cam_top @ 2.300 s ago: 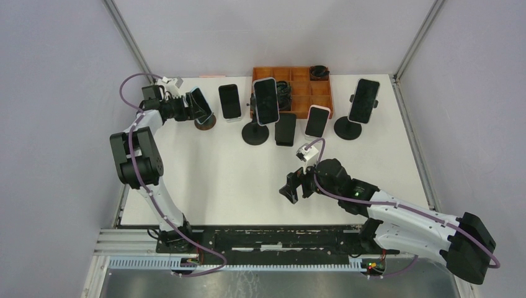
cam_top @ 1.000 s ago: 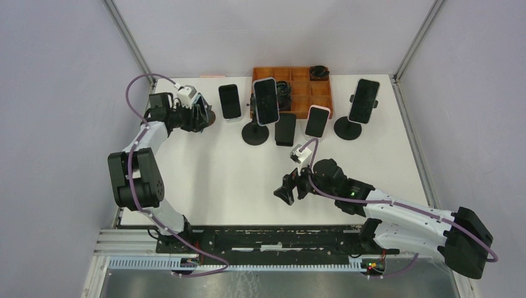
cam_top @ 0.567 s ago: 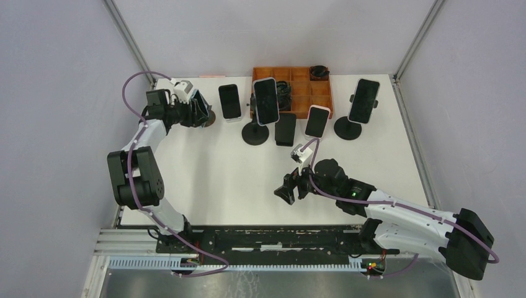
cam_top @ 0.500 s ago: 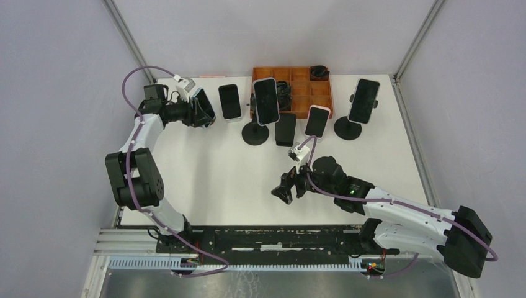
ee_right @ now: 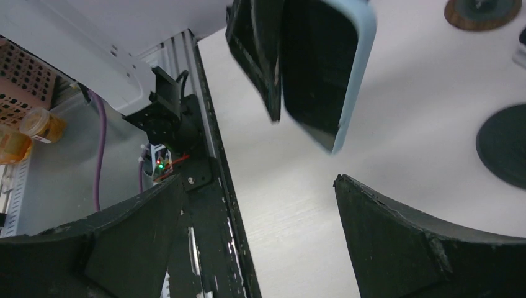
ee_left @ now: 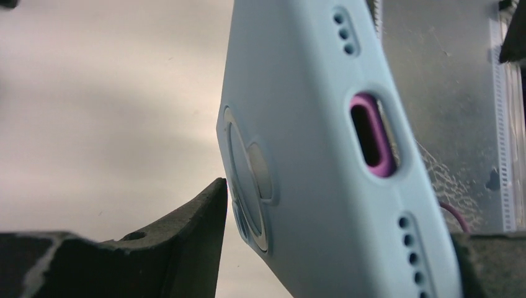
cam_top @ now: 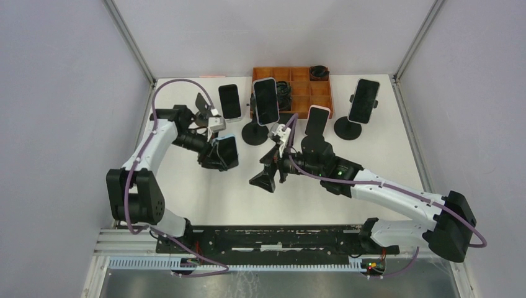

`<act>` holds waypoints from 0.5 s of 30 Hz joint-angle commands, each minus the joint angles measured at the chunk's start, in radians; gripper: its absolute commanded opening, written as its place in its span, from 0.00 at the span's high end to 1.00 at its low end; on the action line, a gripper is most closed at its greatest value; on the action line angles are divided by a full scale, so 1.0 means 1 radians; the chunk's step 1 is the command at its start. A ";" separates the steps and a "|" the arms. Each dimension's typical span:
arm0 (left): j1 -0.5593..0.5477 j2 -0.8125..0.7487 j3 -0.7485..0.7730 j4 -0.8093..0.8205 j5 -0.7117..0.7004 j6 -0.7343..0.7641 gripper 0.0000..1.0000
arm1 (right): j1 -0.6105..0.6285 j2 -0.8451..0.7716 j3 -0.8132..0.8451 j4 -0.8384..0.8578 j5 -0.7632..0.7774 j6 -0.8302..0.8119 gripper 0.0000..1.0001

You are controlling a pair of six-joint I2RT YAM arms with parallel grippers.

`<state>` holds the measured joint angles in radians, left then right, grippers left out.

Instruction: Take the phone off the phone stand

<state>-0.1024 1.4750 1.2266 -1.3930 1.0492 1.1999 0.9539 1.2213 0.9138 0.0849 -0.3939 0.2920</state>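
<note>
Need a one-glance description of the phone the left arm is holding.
Find the orange tray at the back, then come nearer and left to the left gripper. The phone is clamped in it, dark screen up. It alone is held by a gripper, and its case is light blue.

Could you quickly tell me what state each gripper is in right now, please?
Left gripper: shut on the blue-cased phone.
Right gripper: open, holding nothing.
</note>
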 commanded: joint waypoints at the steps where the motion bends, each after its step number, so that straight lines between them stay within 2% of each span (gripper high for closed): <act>1: -0.106 -0.081 0.020 -0.072 0.066 0.074 0.98 | 0.002 0.060 0.129 0.010 -0.121 -0.058 0.02; 7: -0.199 -0.164 0.043 -0.073 0.073 0.017 0.98 | 0.000 0.059 0.134 0.071 -0.196 -0.028 0.07; 15: -0.288 -0.199 0.065 -0.073 0.093 -0.047 0.98 | 0.000 0.074 0.087 0.198 -0.307 0.043 0.23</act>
<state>-0.3592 1.3144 1.2427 -1.4528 1.0576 1.2068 0.9535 1.2896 1.0168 0.1757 -0.6292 0.2924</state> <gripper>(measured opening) 0.539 0.820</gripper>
